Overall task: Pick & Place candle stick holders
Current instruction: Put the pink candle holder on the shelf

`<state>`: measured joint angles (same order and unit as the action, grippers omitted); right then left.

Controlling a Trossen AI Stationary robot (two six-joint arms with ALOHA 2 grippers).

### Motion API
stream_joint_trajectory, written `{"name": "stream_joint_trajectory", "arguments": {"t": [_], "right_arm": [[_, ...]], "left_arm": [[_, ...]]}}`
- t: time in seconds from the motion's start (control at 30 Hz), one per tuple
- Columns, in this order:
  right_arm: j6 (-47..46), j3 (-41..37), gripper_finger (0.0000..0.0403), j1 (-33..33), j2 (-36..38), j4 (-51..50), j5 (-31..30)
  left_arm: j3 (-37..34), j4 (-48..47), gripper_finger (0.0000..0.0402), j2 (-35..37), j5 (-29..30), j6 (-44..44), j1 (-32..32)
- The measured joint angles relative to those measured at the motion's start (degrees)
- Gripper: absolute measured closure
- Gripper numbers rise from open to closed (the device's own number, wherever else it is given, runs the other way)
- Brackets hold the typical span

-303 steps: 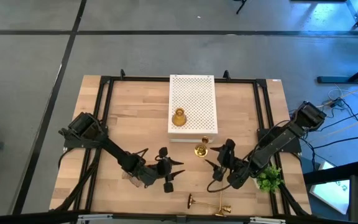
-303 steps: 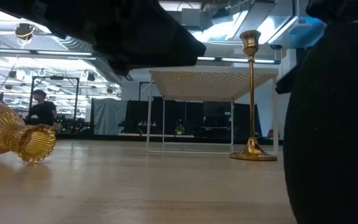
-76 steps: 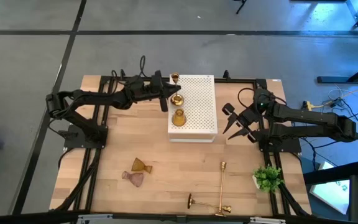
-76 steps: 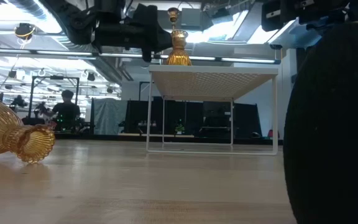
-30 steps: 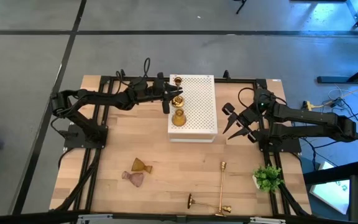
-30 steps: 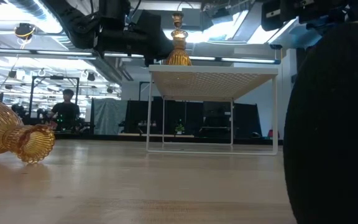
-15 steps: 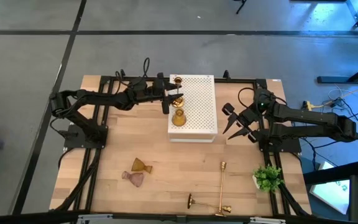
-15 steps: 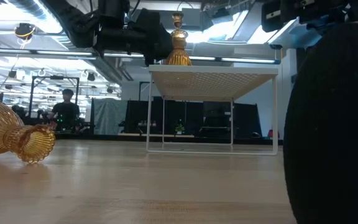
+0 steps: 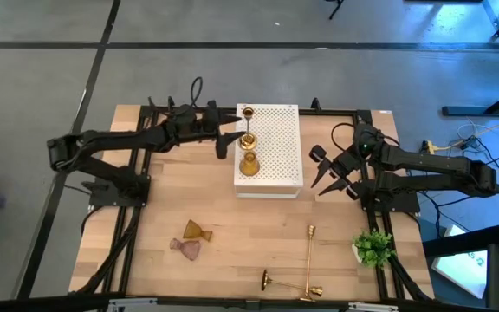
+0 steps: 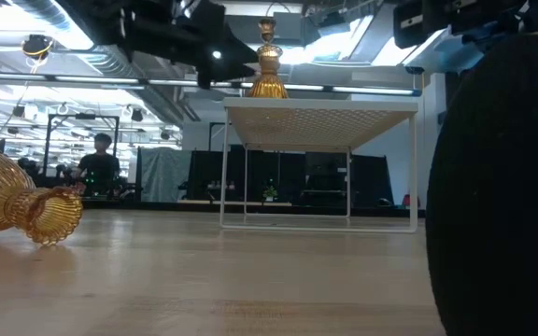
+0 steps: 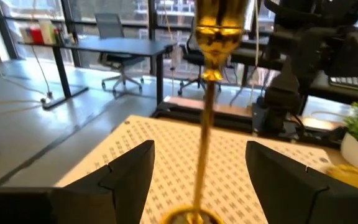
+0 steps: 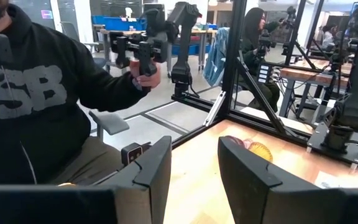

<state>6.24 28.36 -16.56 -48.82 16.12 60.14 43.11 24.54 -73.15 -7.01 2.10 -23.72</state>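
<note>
One slim brass candle stick holder (image 9: 247, 117) stands upright on its round base on the white perforated box (image 9: 275, 147). An amber goblet holder (image 9: 248, 163) stands nearer on the same box. My left gripper (image 9: 228, 141) is open just left of the box. In the left wrist view its fingers (image 11: 129, 180) stand on either side of the brass stem (image 11: 202, 137) without touching it. On the table lie an amber goblet (image 9: 196, 230), a pinkish one (image 9: 185, 248) and two brass candlesticks (image 9: 308, 251) (image 9: 288, 284). My right gripper (image 9: 317, 169) waits half open, right of the box.
A small green plant (image 9: 373, 247) stands near the table's right front corner. In the low view the box top (image 10: 320, 117) sits raised on thin legs, and a dark bulk (image 10: 502, 187) fills the right side. A person sits beyond the table (image 12: 36, 93).
My left gripper has opened and let go of the brass candlestick, then drawn back a little toward the table's left edge. The candlestick stays upright on the box. The right arm has risen and half closed its gripper.
</note>
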Motion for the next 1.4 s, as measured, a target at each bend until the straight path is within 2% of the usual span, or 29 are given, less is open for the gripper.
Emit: {"name": "stream_joint_trajectory", "arguments": {"t": [0.3,0.43,0.77,1.13,1.4], "right_arm": [[-2.14,0.00,0.0270,0.27,0.00,1.58,-0.59],[-5.27,0.00,0.0270,0.27,0.00,2.71,-2.68],[-17.31,0.00,0.0270,1.34,0.00,9.09,-3.11],[-20.78,0.00,0.0270,5.32,-0.02,14.32,-2.92],[-23.96,0.00,0.0270,8.13,-0.01,18.13,-2.95]], "left_arm": [[0.00,-20.61,0.0152,9.42,-0.07,2.36,3.41],[0.00,-23.45,0.0152,10.74,-1.48,4.09,7.77],[0.00,-14.89,0.0153,6.53,-0.50,4.17,22.82],[0.02,-0.80,0.0153,2.26,0.18,4.80,37.26],[0.00,6.88,0.0153,-0.93,4.56,1.19,43.92]]}}
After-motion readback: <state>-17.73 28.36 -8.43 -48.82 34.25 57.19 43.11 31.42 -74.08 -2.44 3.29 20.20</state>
